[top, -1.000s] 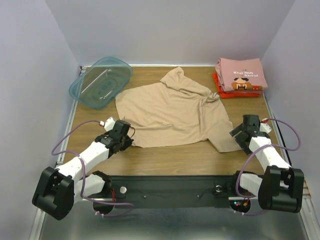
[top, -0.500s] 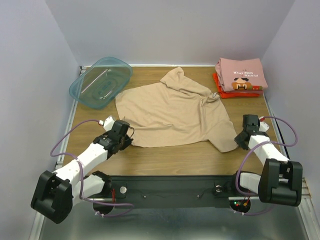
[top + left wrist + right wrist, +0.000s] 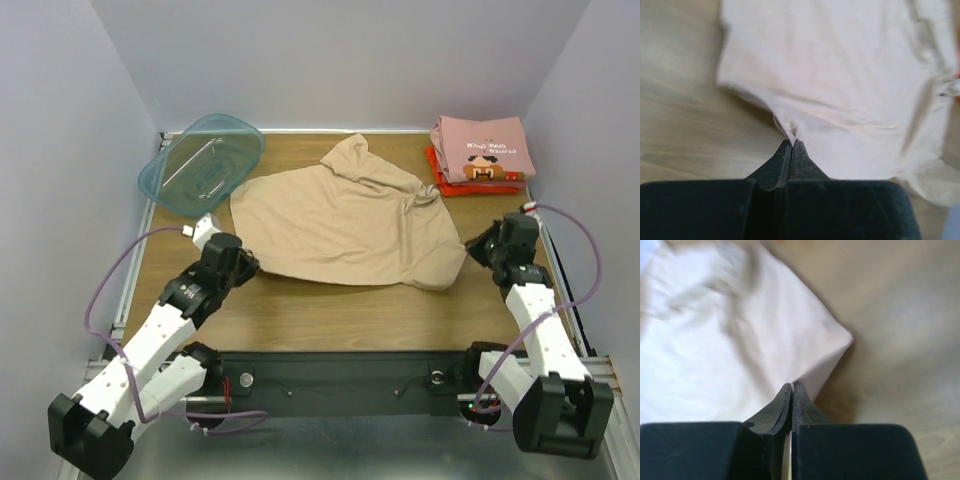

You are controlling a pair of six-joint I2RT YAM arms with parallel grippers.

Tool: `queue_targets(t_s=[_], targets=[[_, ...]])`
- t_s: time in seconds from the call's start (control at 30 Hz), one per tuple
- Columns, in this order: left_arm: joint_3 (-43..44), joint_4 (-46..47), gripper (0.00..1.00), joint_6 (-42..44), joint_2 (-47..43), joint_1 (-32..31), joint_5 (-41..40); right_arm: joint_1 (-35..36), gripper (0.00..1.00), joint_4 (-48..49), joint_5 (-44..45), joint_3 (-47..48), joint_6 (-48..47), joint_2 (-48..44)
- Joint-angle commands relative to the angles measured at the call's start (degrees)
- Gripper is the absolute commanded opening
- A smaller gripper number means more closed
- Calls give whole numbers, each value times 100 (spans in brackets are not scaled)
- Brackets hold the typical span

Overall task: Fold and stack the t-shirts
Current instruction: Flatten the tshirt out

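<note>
Left gripper [image 3: 791, 143], right gripper [image 3: 791, 385], tan t-shirt [image 3: 345, 225] carried back

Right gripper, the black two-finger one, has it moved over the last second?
Yes. The right gripper, shut on the plain tan t-shirt, has moved toward the far side, closer to the folded pink t-shirt.

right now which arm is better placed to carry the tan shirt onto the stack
Right, probably. The right gripper pinches the tan shirt at its near right corner, and the folded stack lies just beyond it. The left gripper holds the near left corner, over by the teal tub.
</note>
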Motion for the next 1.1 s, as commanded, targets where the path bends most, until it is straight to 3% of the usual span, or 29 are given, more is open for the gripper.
queue_targets(t_s=[0.0,0.2,0.47,0.7,0.9,1.07], targets=[[1131,27,0,517,-527,-23,-245,13,0,309,132,938,-51,-790],[2941,-105,0,1124,-652,-23,-124,13,0,-193,925,2789,-77,-1187],[5640,-615,0,1669,-520,-14,-290,13,0,-659,1787,5569,-358,-722],[7162,-878,0,1819,-257,-14,606,13,0,-1045,1612,7828,-656,-353],[7761,-940,0,1793,-107,-14,1090,4,0,-1213,1814,9067,-1017,-151],[7780,-932,0,1784,-81,-14,1038,13,0,-1239,1568,9351,-1123,69]])
